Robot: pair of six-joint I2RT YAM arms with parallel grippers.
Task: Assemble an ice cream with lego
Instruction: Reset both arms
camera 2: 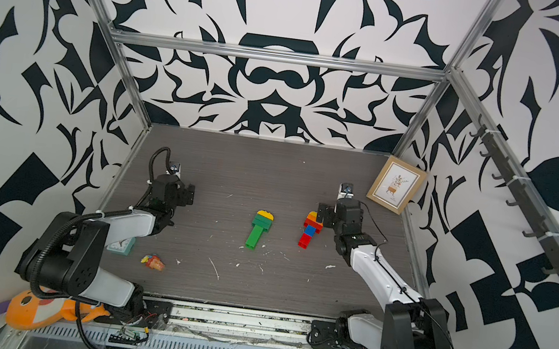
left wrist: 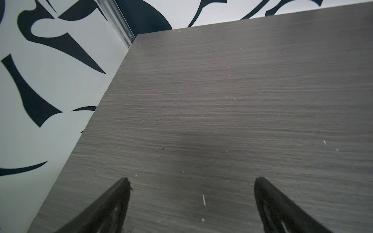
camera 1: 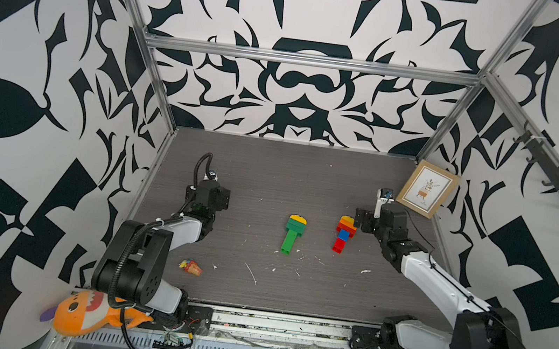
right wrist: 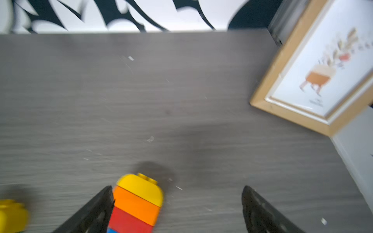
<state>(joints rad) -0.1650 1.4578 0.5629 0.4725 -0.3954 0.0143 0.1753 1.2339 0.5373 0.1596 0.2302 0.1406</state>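
Take the green lego build (camera 1: 293,234) as your landmark. It is a flat stack of chunky green plastic bricks with a yellow dome-shaped brick at its far end, and it lies on its side near the middle of the grey wood-grain tabletop (camera 1: 269,181). It shows in both top views.

Just to the robot's right of it, and apart from it, lies the multicoloured lego build (camera 1: 344,234). This one also lies flat, running from a yellow dome at the far end through orange, red and blue to red bricks at the near end.

Your right gripper (right wrist: 177,189) is on the far side of that second build from the landmark, with its jaws spread wide and pinching nothing. In the blurred right wrist view the yellow and orange end lies just beside one of the fingers (right wrist: 96,209). You cannot tell whether they touch.

Your left gripper (left wrist: 191,179) is well apart from the landmark on the robot's left. Its jaws are spread wide over bare tabletop and hold nothing.

A small crumpled orange-red wrapper (camera 1: 191,266) lies nearer the robot than the landmark and to its left. A wooden-framed picture (camera 1: 427,188) leans at the far right corner, well beyond the landmark. An orange plush toy (camera 1: 84,311) lies off the tabletop's near left corner.
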